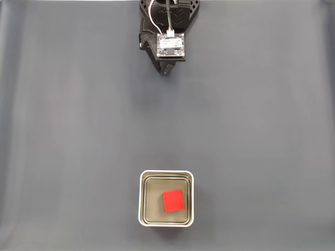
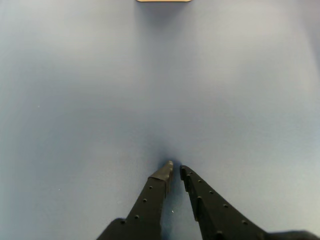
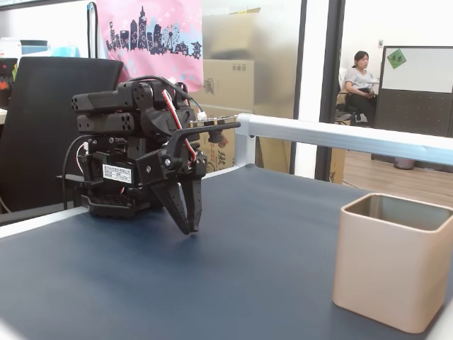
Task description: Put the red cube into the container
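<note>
container (image 2: pixel 163 0) cropped at top edge

red cube (image 1: pixel 172 201) flat inside square white-rimmed container (image 1: pixel 166 175)

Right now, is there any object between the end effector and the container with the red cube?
Nothing visible does. The mat between the end effector and the container is bare, and the red cube already lies inside it.

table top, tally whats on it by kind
cube: 1, red, inside the container
container: 1
arm with gripper: 1, jaws nearly closed, holding nothing
total: 3
</note>
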